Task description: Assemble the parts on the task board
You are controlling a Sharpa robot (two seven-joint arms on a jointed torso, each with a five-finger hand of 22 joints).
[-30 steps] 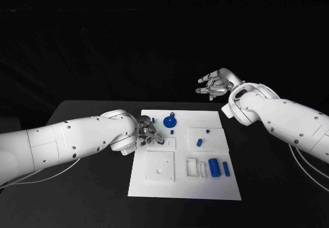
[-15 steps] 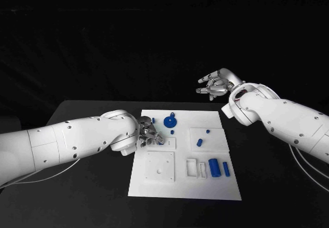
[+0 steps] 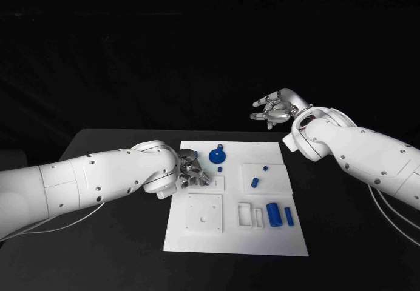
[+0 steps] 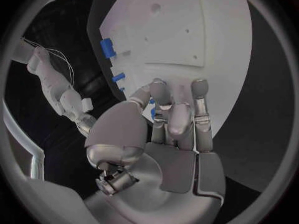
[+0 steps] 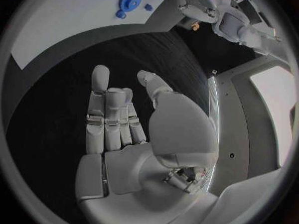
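Parts point(image 3: 275, 213) are lying on the board point(image 3: 236, 242), looking small, stiff, light and likely slick, best pinched at their sides; the left hand point(image 3: 192, 171) is pinching one blue piece at its fingertips point(image 4: 163, 92), while the right hand point(image 3: 278, 107) is hanging open, well beyond the board.

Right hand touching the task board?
Apart. Head view: the right hand is raised beyond the table's far edge, well clear of the task board; right wrist view shows its fingers against the black backdrop.
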